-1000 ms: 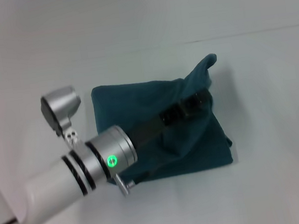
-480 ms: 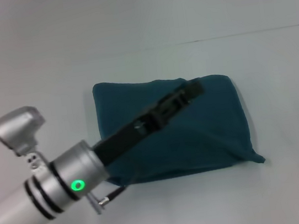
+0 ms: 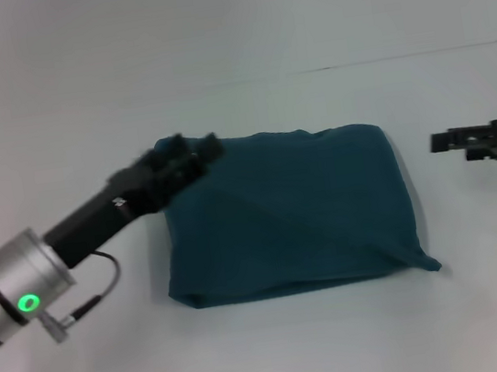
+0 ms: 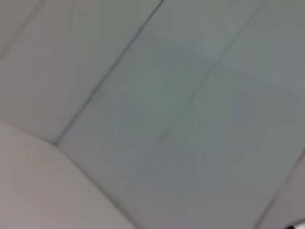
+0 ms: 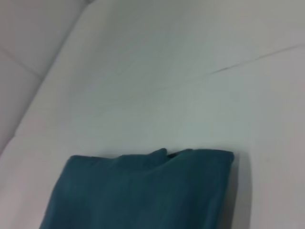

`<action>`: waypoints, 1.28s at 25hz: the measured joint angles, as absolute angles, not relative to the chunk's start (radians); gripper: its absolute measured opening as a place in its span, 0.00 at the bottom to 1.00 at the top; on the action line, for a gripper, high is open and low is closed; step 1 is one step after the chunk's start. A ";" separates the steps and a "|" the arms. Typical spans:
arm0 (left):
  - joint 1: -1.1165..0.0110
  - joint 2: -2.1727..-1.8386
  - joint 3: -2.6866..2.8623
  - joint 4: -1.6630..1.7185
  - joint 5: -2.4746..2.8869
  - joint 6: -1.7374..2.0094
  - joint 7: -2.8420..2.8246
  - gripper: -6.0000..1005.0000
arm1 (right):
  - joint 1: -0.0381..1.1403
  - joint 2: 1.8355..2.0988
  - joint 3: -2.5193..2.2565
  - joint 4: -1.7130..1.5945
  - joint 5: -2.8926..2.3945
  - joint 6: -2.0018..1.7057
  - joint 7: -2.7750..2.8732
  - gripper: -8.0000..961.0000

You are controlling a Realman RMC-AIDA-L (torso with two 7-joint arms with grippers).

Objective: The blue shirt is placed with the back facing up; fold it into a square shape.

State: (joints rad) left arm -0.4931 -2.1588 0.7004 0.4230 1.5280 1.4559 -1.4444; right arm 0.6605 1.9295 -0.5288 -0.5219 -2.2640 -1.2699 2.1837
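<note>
The blue shirt lies on the white worktop as a compact, roughly rectangular bundle, plain side up; no lettering shows; in the right wrist view the blue shirt shows the same folded block with one edge bumpy. Its near edge on the robot's right ends in a small pointed flap that juts past the outline; the far edge ripples a little near the middle; a diagonal crease runs across the top layer.

The left tool hovers above the shirt's far corner on the robot's left, well clear of the cloth; it is blurred, but its fingers are parted, though how wide I cannot tell. The right tool hovers well apart from the shirt on the robot's right, over bare worktop; it holds nothing, though how far apart its fingers stand I cannot tell either.

The fold looks nearly or wholly done. The main risk, as I judge it: the loose flap could spring open, since soft knit does not hold a crease.
</note>
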 joint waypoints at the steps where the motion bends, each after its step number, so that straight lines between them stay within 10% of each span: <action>1: -0.487 -2.157 0.701 0.441 1.529 1.443 -1.442 0.85 | 0.673 1.933 -0.531 -0.497 -2.264 -1.242 2.184 0.94; 8: -0.478 -2.133 0.687 0.522 1.567 1.324 -1.443 0.90 | 0.709 1.993 -0.523 -0.507 -2.238 -1.189 2.176 0.94; 23: -0.540 -2.149 0.709 0.509 1.576 1.040 -1.527 0.89 | 0.675 1.956 -0.530 -0.506 -2.196 -1.212 2.190 0.93; 32: -0.521 -2.142 0.709 0.514 1.579 1.092 -1.552 0.88 | 0.708 1.989 -0.542 -0.421 -2.201 -1.093 2.185 0.93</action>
